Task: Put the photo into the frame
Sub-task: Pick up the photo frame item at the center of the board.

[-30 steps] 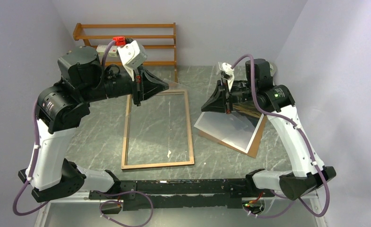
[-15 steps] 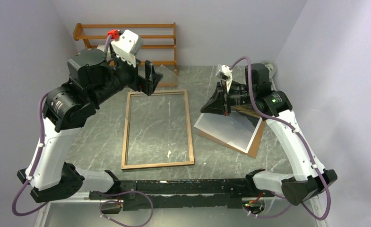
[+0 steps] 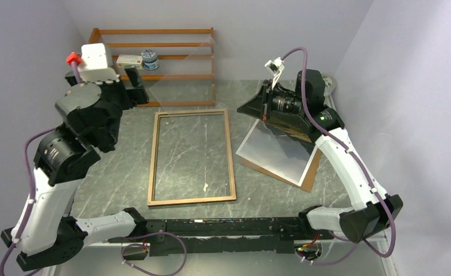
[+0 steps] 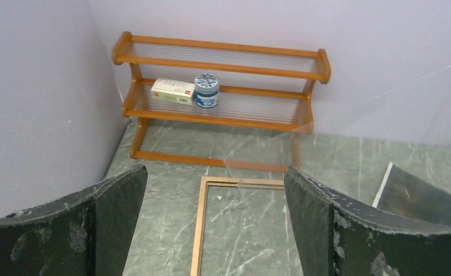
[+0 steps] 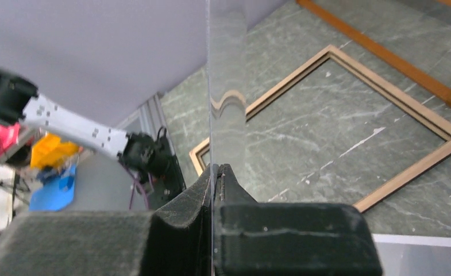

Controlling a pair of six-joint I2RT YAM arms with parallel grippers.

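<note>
Right now my right gripper [image 5: 214, 172] is pinched on the edge of a clear pane [image 5: 227, 132], held up in the air. My left gripper [image 4: 214, 181] is spread wide and holds nothing, facing the shelf rack [image 4: 223, 57]. The frame [image 3: 191, 200] lies flat, wood-coloured back up, and the photo [image 3: 274, 155] lies just beside it, picture side up on a backing board [image 3: 309, 175].

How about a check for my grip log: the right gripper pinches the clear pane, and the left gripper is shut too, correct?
Not quite. The left gripper is open, its fingers wide apart with nothing between them, as the left wrist view shows. The right gripper does pinch the clear pane.
</note>
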